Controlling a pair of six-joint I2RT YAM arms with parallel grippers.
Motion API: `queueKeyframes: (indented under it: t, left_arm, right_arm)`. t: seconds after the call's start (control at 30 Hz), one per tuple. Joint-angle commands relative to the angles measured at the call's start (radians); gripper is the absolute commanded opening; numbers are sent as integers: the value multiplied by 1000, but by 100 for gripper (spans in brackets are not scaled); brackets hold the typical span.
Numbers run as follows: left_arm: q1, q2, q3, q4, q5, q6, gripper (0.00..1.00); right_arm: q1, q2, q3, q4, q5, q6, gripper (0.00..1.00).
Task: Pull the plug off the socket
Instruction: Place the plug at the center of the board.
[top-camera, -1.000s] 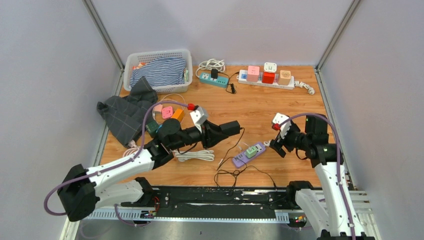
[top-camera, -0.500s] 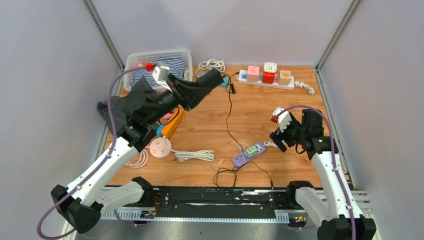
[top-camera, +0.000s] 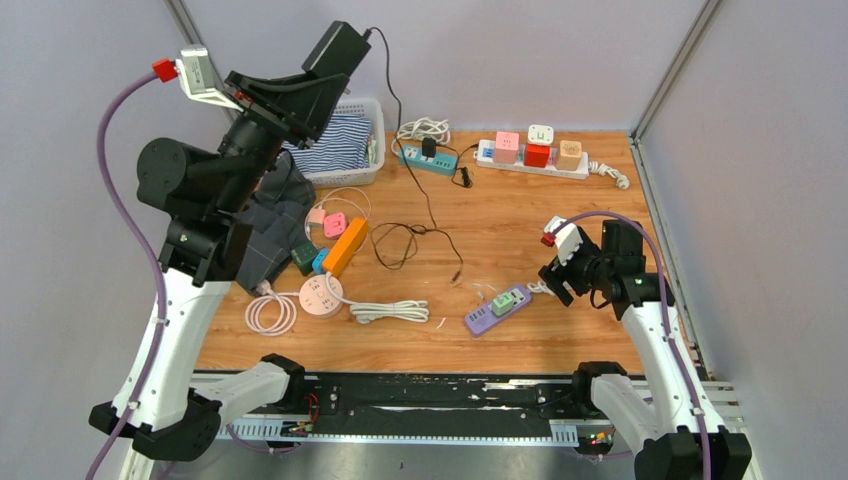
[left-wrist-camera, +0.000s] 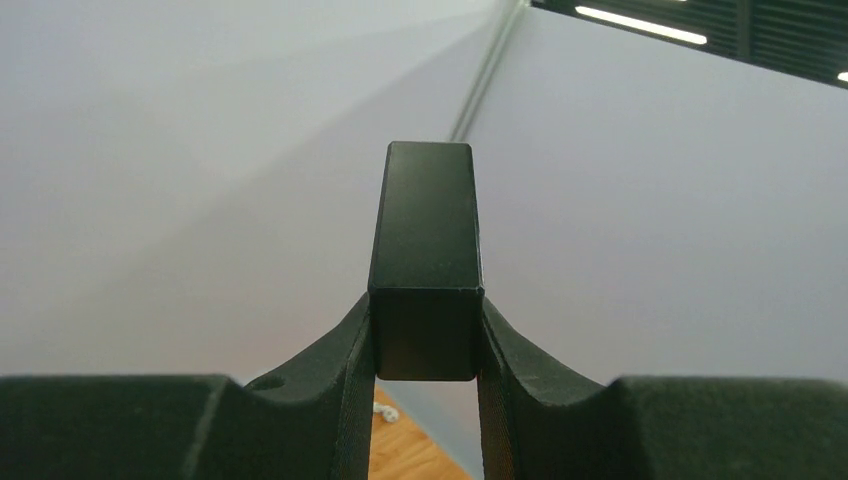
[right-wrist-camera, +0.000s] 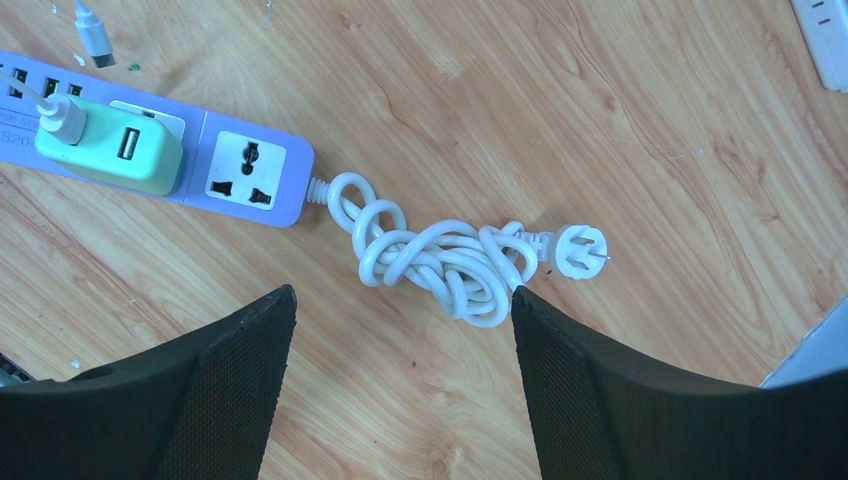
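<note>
Nearest the arm bases, a purple power strip (top-camera: 497, 308) lies on the wooden table (top-camera: 560, 215) with a green charger (right-wrist-camera: 110, 145) plugged into it and its knotted white cord (right-wrist-camera: 440, 265) trailing to the right. The right gripper (right-wrist-camera: 400, 300) hovers just above that cord, its jaws spread wide and holding nothing. Further in, a thin black cable (top-camera: 425, 205) loops on the wood, then climbs toward the far left corner. There, high above a white basket (top-camera: 262, 125), the raised left gripper (left-wrist-camera: 425, 320) is clamped firmly on the black plug (left-wrist-camera: 425, 270), which sits in no socket. The pulling step therefore looks complete. The next move probably calls for keeping the left arm raised and releasing the plug without snagging its cable.
</note>
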Motion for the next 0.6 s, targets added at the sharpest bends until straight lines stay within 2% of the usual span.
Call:
queueKeyframes:
  t: [0.0,0.1,0.57]
  left_arm:
    - [13,21,154,-258,-136,149,0]
    - [13,12,172,-305,-193,208,0]
    - [13,-48,46,-367,-361,394,0]
  right_arm:
    - [-12,7,-18,7,6,4,80]
    - [-12,11,-20,7,5,2,80]
    - [-12,25,-26,5,-1,-5,80]
